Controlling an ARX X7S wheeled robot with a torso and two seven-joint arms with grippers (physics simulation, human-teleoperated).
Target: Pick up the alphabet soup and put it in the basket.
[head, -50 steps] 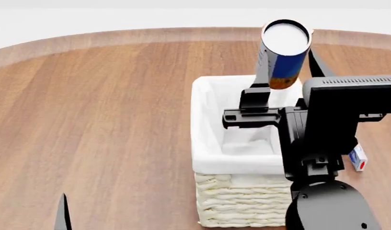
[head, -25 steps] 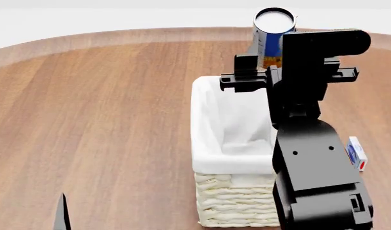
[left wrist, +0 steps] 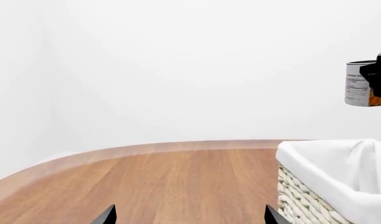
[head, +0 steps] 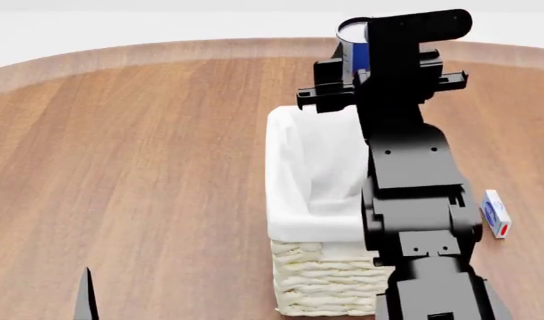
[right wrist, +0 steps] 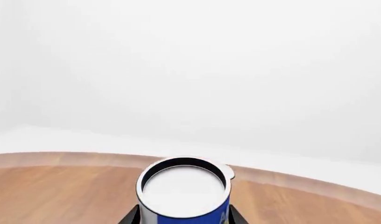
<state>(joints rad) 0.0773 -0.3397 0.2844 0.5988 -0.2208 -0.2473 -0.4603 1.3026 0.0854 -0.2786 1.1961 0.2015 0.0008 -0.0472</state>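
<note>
The right gripper squeezed the alphabet soup can between its fingers, high above the far end of the basket. The can stood upright, white top up. The left wrist view showed its side label most clearly. The left gripper showed two spread tips, holding nothing.

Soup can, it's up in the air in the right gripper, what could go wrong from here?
The soup can hangs high above the basket, apparently near its far end. Released there, it might hit the rim, bounce out or land on the table. In the head view the right arm hides most of the can, so aiming is harder.
</note>
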